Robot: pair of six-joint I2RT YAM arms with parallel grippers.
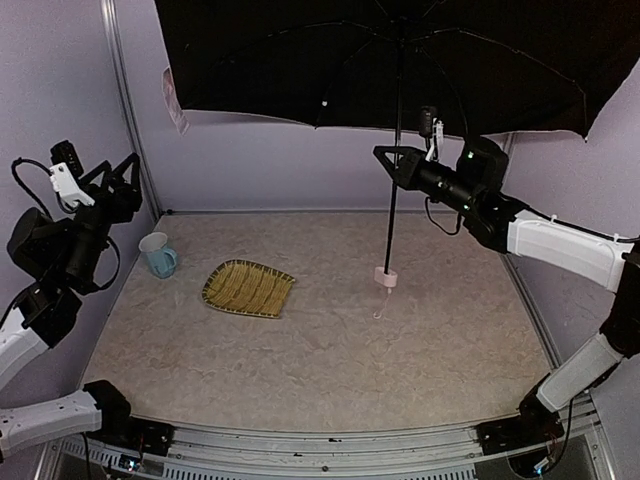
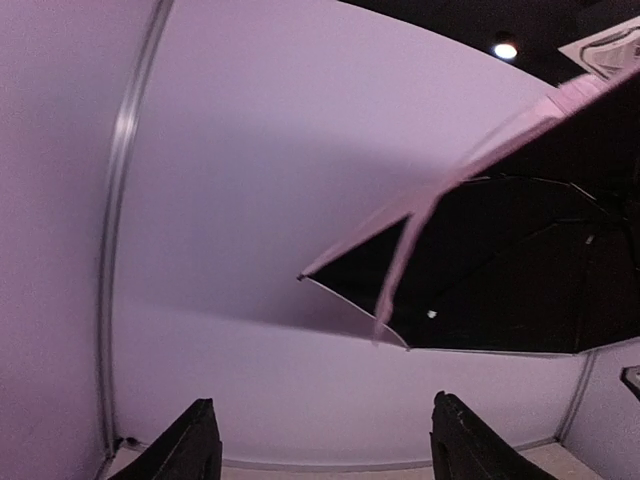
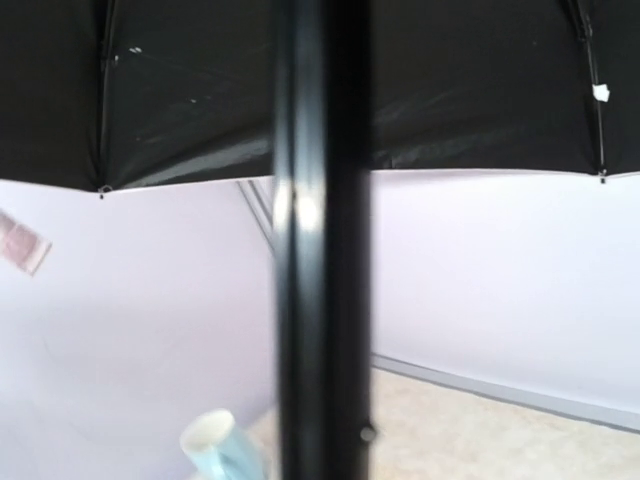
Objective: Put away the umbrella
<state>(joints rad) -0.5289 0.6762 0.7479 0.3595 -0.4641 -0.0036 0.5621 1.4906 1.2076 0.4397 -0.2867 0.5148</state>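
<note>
At 9 o'clock the left hand (image 2: 322, 420) hangs wide and empty; toward 2 o'clock the umbrella (image 1: 380, 60) stands fully open, handle (image 1: 386, 277) low at the surface (image 1: 300, 370), contact unclear, right hand (image 1: 392, 158) at its shaft (image 1: 394, 205), grip unclear, so closing and stowing look left to do.

Umbrella (image 1: 400, 70) — open and upright. The canopy (image 1: 260, 60) spans the top of the overhead view, its underside black with thin ribs and its outer face pale pink at the rim. The dark shaft (image 1: 392, 220) runs straight down to a pale pink handle (image 1: 386, 277) low at the tabletop (image 1: 300, 370) — contact unclear. A thin strap (image 1: 380, 305) trails beneath the handle.
</note>
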